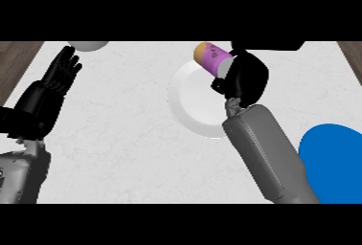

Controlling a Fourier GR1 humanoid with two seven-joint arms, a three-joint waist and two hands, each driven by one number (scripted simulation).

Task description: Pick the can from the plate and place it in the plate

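A can with a pink body and an orange end lies tilted in my right hand, whose fingers are curled round its lower part. The hand holds it over the far rim of a white plate at the middle of the counter. A blue plate lies at the right edge, partly cut off by the view. My left hand stays open at the left, fingers straight and pointing up, holding nothing.
A grey round object shows at the far edge of the white marble counter, above the left hand. A dark object sits at the far edge behind the right hand. Wooden strips border the counter left and right.
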